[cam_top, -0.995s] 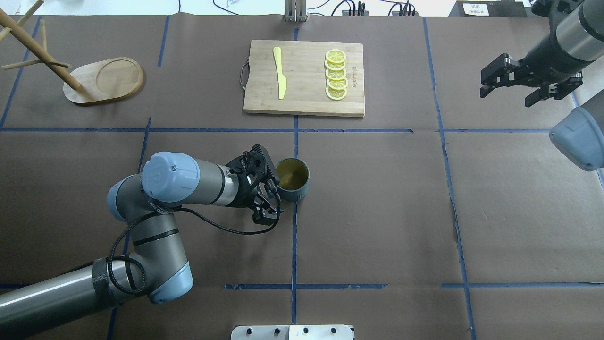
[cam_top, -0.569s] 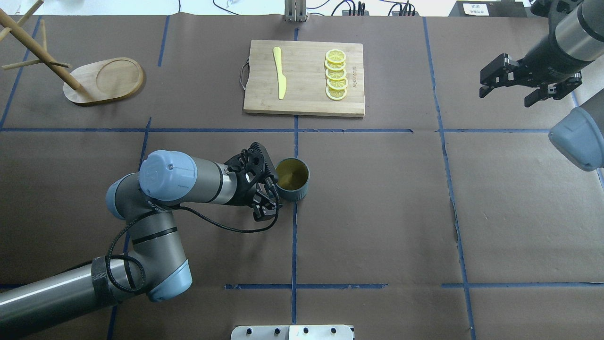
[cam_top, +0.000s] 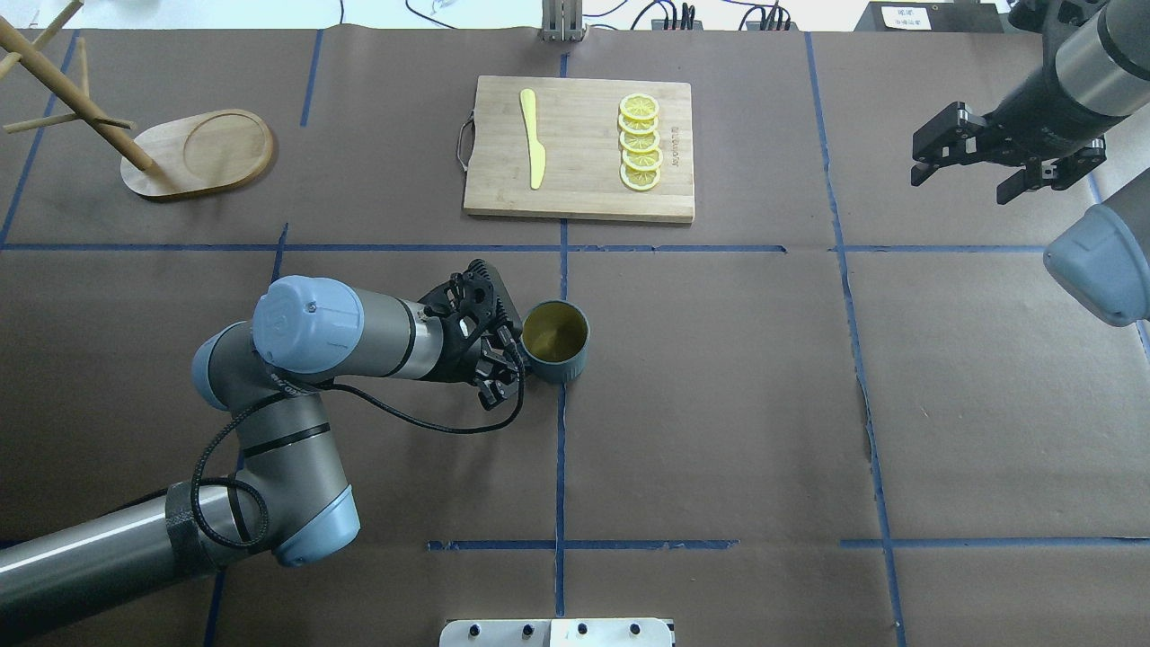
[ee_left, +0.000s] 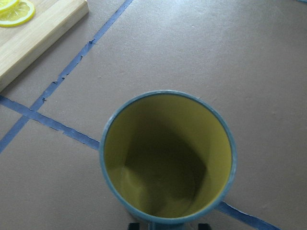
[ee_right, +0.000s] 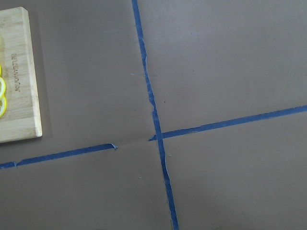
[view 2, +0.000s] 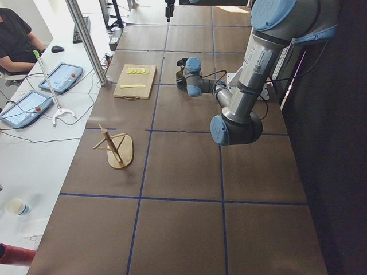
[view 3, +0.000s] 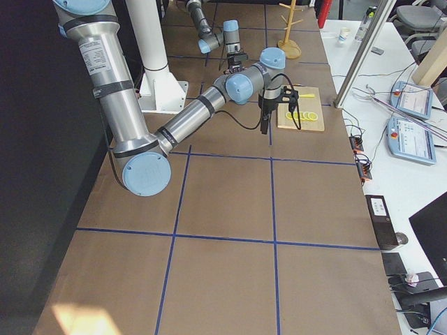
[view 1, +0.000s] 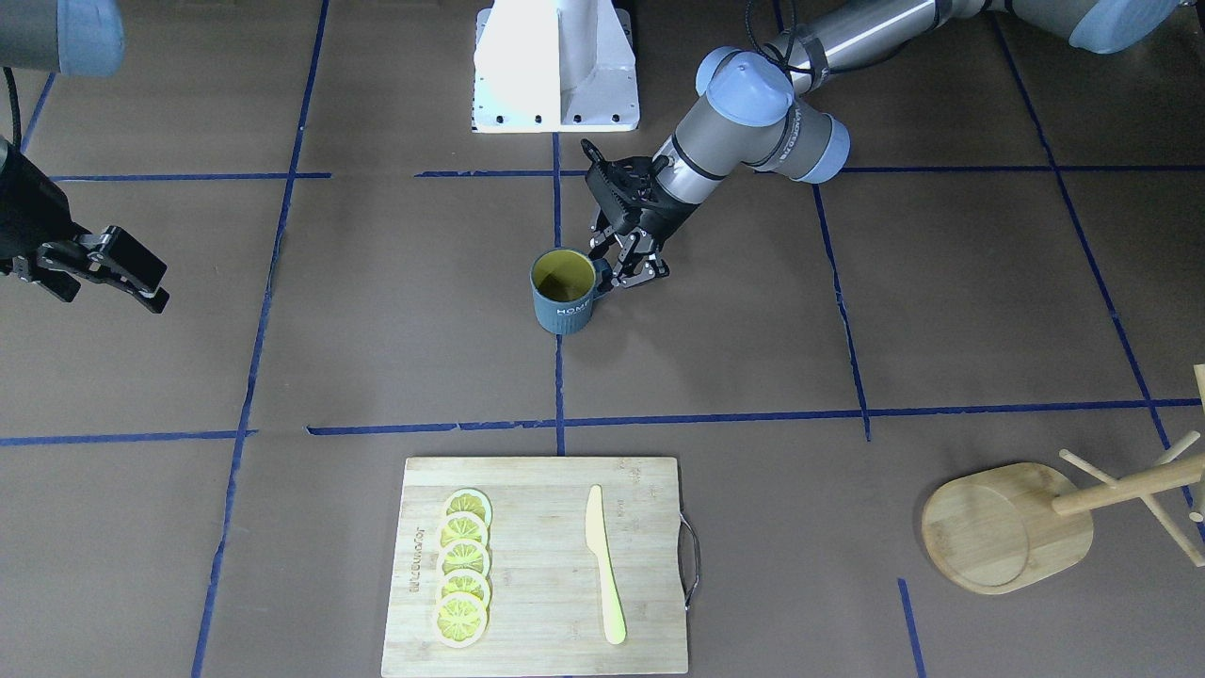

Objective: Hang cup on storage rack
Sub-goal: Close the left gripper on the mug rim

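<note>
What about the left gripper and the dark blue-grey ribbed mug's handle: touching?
Cannot tell. In the front-facing view the left gripper overlaps the mug handle; the left wrist view crops its fingertips.

Left arm (cam_top: 386,337), right arm (cam_top: 1087,54): silver-grey tubes, light blue joint caps, black bands; thin black cable (cam_top: 454,432) looped off left wrist; black two-finger left end effector (view 1: 638,271), right end effector (cam_top: 963,184) same; white base pedestal (view 1: 555,66)
</note>
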